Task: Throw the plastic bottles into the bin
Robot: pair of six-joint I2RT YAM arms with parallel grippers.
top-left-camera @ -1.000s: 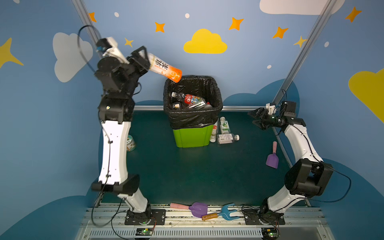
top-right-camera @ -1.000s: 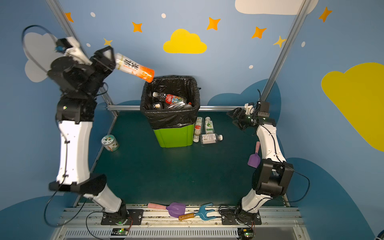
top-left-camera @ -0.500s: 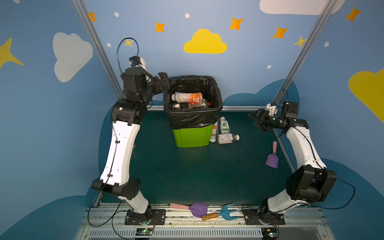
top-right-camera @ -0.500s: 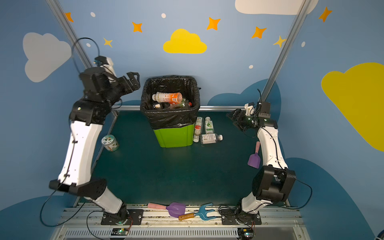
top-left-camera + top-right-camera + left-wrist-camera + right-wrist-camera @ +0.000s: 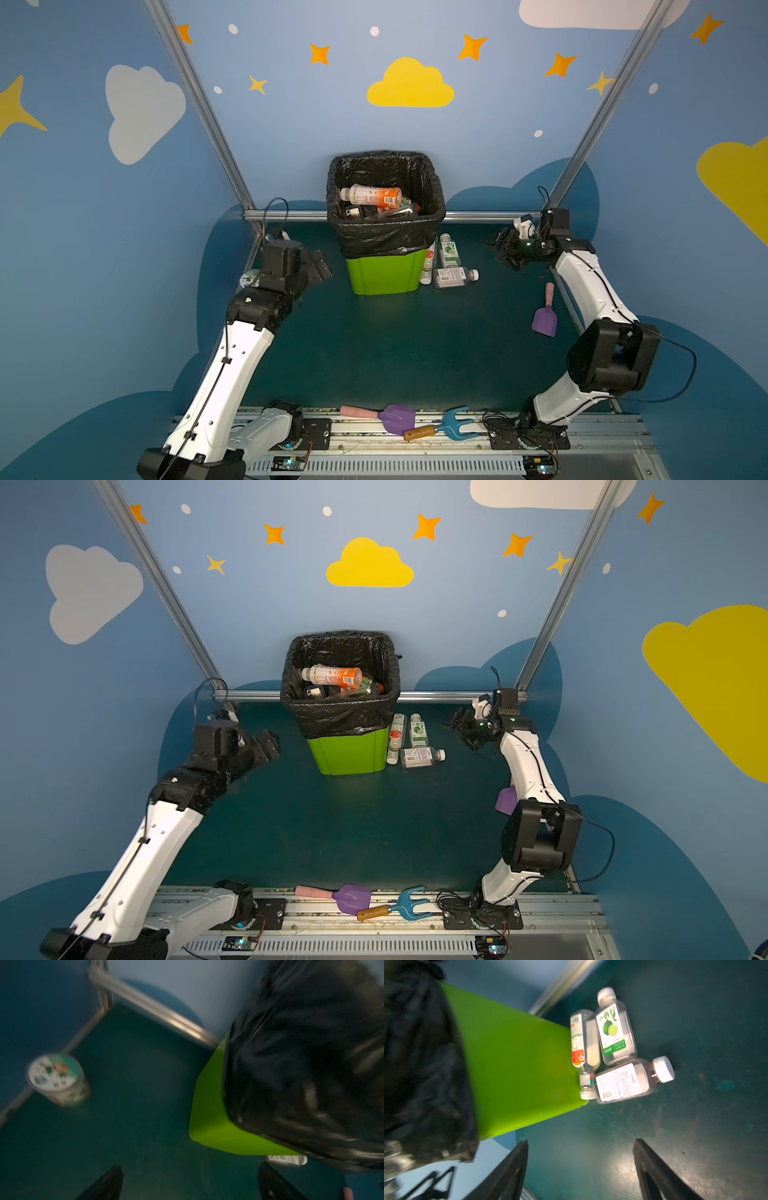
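At far left of bench (image 5: 395, 353): jar (image 5: 58, 1080) upright by the corner | left tool (image 5: 190, 1167) spread wide, empty, just beside bin (image 5: 382, 274) | in bin: orange-label bottle (image 5: 371, 196) lying atop others | just right of bin: three bottles (image 5: 450, 251) lying on bench, touching | right tool (image 5: 581, 1142) spread, empty, near them.

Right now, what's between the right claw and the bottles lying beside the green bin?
Nothing. Only bare dark-green tabletop separates the open right gripper from the three bottles, shown in the right wrist view.
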